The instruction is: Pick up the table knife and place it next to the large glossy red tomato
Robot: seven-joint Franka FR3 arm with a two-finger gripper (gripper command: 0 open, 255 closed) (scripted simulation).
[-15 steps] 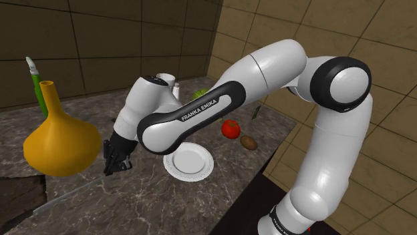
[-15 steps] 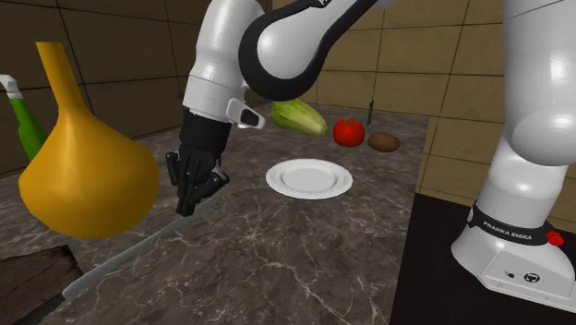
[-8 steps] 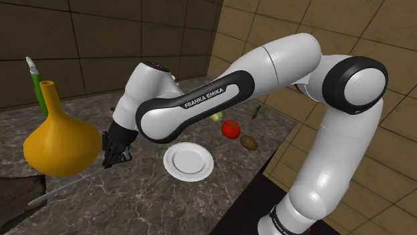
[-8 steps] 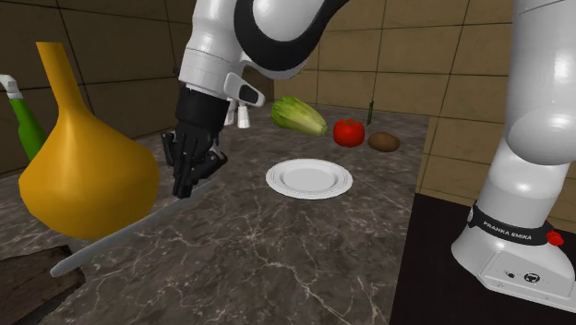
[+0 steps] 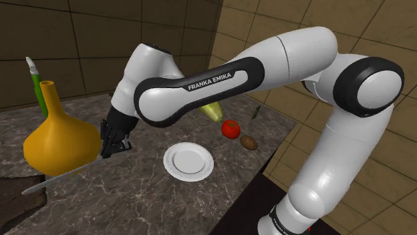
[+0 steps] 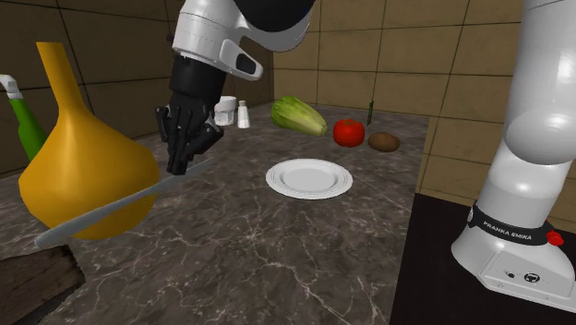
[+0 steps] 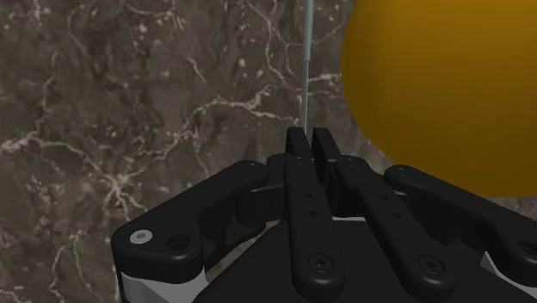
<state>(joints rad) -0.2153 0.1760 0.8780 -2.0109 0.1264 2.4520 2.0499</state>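
Above the counter (image 6: pixel 277 249), the gripper (image 6: pixel 187 162) clamps the knife (image 6: pixel 106 210), its handle end in plain view.

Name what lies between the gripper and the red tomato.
In the second exterior view, a white plate lies roughly between the gripper, shut on the knife, and the tomato, slightly nearer the camera than the straight line; otherwise bare counter.

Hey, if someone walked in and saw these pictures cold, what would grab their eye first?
Probably the big orange long-necked vase at the shoulder view's left, bulging over the dark marble counter. Next, the long grey table knife, clamped at one end in the black hand and slanting out in front of that vase. The red tomato is a bright spot near the wall, beyond the white plate.
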